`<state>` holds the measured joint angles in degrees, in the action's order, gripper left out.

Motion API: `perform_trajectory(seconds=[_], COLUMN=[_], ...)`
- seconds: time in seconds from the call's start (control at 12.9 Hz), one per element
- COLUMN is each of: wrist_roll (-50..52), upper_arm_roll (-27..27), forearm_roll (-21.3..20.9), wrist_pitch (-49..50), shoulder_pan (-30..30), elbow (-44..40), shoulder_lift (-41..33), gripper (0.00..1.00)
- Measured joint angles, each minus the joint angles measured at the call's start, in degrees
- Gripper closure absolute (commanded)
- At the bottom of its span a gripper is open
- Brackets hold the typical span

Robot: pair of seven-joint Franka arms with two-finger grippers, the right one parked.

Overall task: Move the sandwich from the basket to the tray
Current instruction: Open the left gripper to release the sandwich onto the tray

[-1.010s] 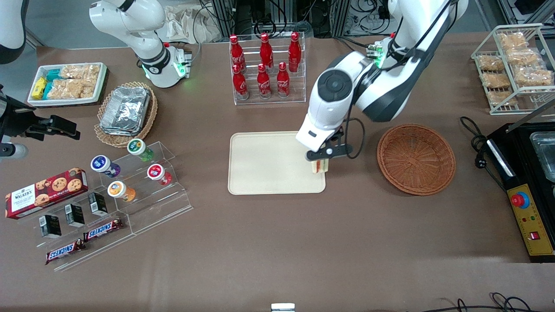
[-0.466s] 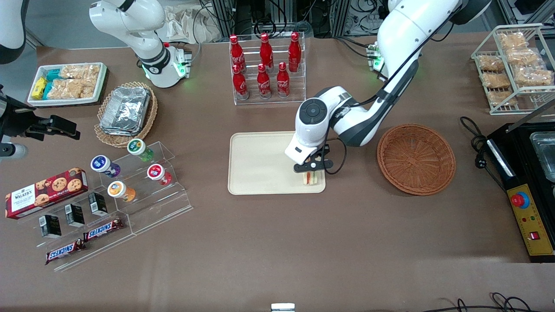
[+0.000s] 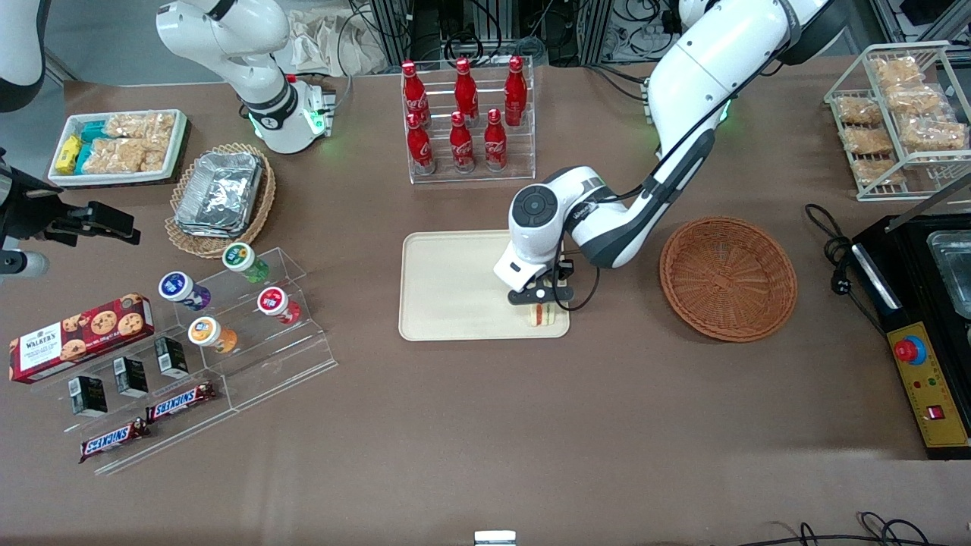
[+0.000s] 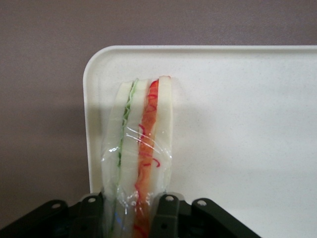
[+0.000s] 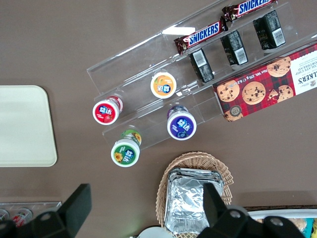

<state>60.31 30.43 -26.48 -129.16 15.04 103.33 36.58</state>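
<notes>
- The counter (image 3: 485, 425) carries the tray (image 3: 455, 288), with the empty basket (image 3: 728, 277) beside it toward the working arm's end.
- The left arm reaches down over the tray's corner nearest the basket and the front camera.
- The hand (image 3: 540, 297) grips the wrapped sandwich (image 4: 141, 148) on its bread faces; the wedge points straight away from the fingers (image 4: 168, 215), low at that corner, contact unclear.
</notes>
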Motion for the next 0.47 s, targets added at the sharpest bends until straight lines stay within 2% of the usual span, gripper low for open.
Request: perform_trajectory(seconds=[0.47], wrist_roll=[1.1], upper_arm_roll=[0.0], forearm_roll=[-0.4], wrist_pitch=[0.0], shoulder_pan=[-0.2], elbow=[-1.2], shoulder_lift=[-0.6], gripper=[0.0])
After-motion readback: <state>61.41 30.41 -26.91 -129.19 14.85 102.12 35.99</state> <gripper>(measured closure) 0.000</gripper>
